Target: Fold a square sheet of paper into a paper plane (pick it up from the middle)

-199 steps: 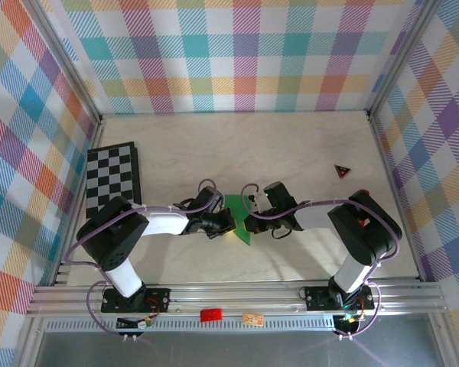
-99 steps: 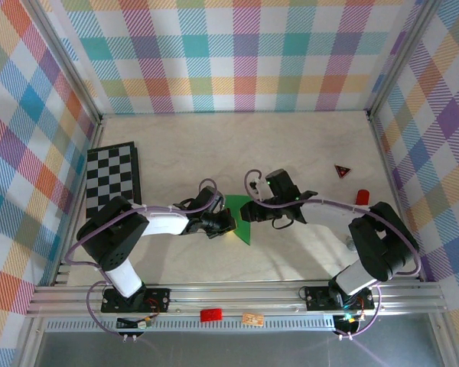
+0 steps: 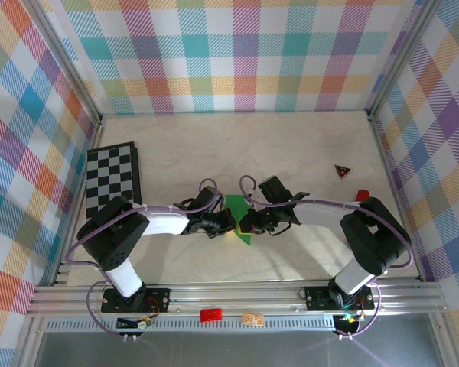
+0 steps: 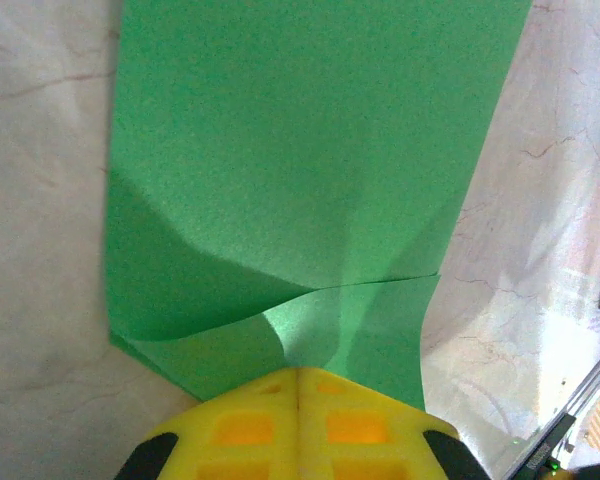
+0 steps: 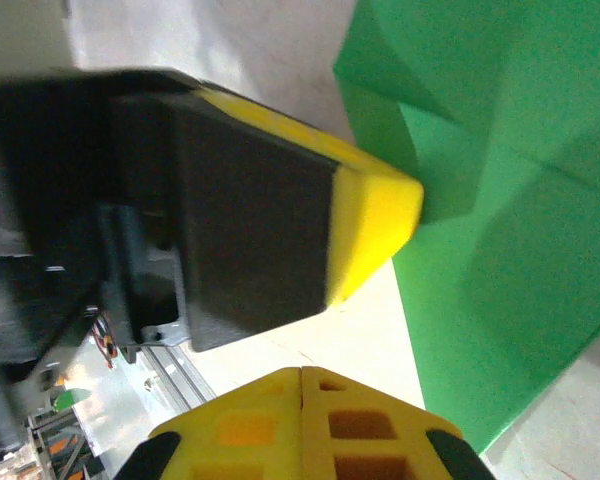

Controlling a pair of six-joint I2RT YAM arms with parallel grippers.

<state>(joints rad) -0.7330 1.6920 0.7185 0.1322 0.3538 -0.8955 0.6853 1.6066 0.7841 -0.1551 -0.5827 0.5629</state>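
Observation:
The square sheet of paper (image 3: 238, 205) is bright green and partly folded, lying on the table between my two grippers. My left gripper (image 3: 224, 223) is shut at its left edge. In the left wrist view the sheet (image 4: 310, 150) buckles up into the closed yellow fingertips (image 4: 298, 372), with one flap lifted on the left. My right gripper (image 3: 249, 223) is shut with nothing in it, its tips (image 5: 300, 370) over bare table just beside the paper's edge (image 5: 500, 260). The left gripper's yellow finger (image 5: 375, 215) touches the paper there.
A black-and-white chessboard (image 3: 111, 177) lies at the far left. A small red-and-black triangle (image 3: 342, 170) and a red cylinder (image 3: 362, 196) sit at the right. Checkered walls enclose the table, and a metal rail (image 3: 237, 294) runs along the near edge.
The right gripper opened briefly, lifted a little and shut. The left gripper has held still on the sheet.

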